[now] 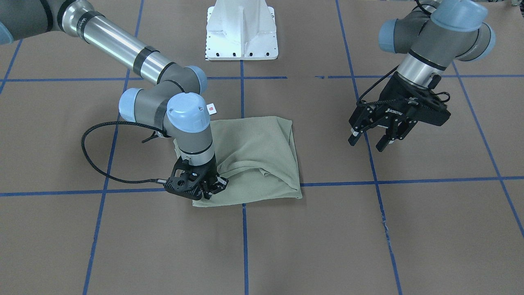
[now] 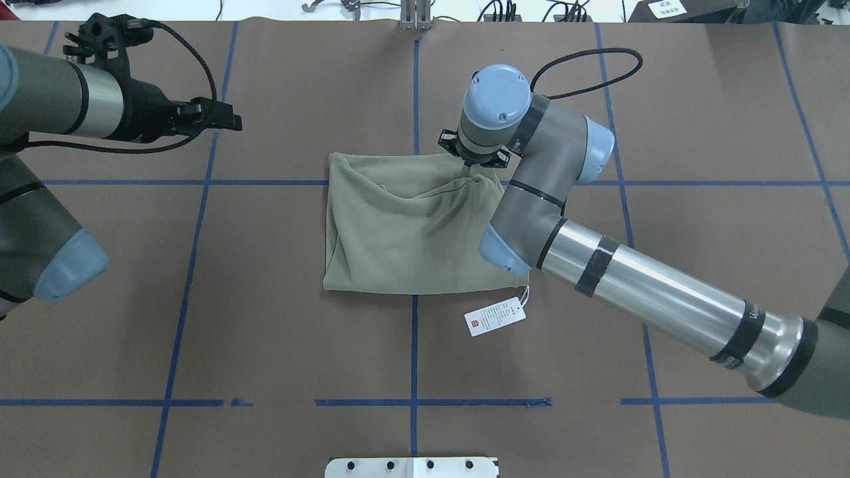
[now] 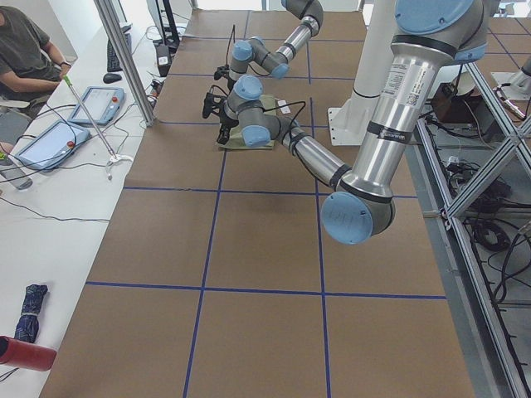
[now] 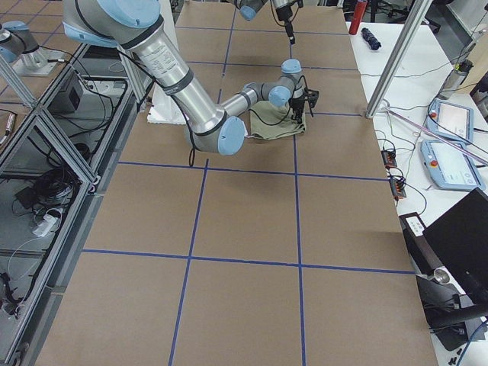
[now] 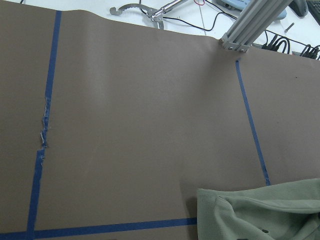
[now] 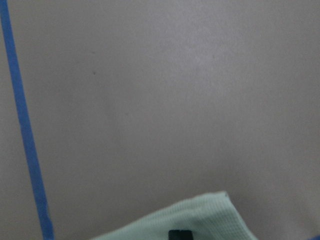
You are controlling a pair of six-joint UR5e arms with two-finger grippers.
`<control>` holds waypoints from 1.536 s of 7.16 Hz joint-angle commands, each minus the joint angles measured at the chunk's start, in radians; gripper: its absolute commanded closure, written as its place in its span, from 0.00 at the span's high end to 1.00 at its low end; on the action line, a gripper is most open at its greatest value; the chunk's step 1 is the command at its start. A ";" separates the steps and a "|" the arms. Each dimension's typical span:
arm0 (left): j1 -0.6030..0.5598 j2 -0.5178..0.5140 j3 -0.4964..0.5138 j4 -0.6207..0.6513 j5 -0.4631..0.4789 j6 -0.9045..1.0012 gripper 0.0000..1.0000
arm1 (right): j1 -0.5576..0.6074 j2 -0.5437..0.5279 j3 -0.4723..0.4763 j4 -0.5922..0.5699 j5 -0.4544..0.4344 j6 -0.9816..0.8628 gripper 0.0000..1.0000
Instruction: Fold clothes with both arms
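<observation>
Near the middle of the brown paper-covered worktop [image 2: 199,299], a pale sage-green knit shirt [image 2: 398,232] lies folded into a rough, rumpled rectangle. It sits across the centre line of the blue tape [image 1: 242,229] grid that divides the surface into squares. A white hang tag [image 2: 495,317] with a small red mark lies flat on the paper, just beside the shirt's corner nearest the robot on the robot's right side.

The right arm [image 2: 637,285] reaches in from the worktop's right side, its wrist pointing straight down. The right claw [image 1: 211,189] is down on the shirt's far right corner, the one toward the worktop edge away from the robot. It is clenched on the fabric there, and creases in the cloth run toward that corner. The right wrist camera shows a corner of the shirt and one dark fingertip [image 6: 180,234] against it.

The left arm [image 1: 434,45] is over the worktop's left side. The left claw [image 1: 368,143] hangs above bare paper with its two fingers spread and nothing between them, well apart from the shirt. The left wrist camera sees only the shirt's edge at its lower right.

A white metal pedestal [image 1: 241,30] stands at the edge nearest the robot.
</observation>
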 commanded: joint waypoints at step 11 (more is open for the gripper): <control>-0.578 0.206 0.023 0.369 -0.299 1.110 0.87 | 0.668 -0.706 0.519 -0.305 0.383 -1.207 0.00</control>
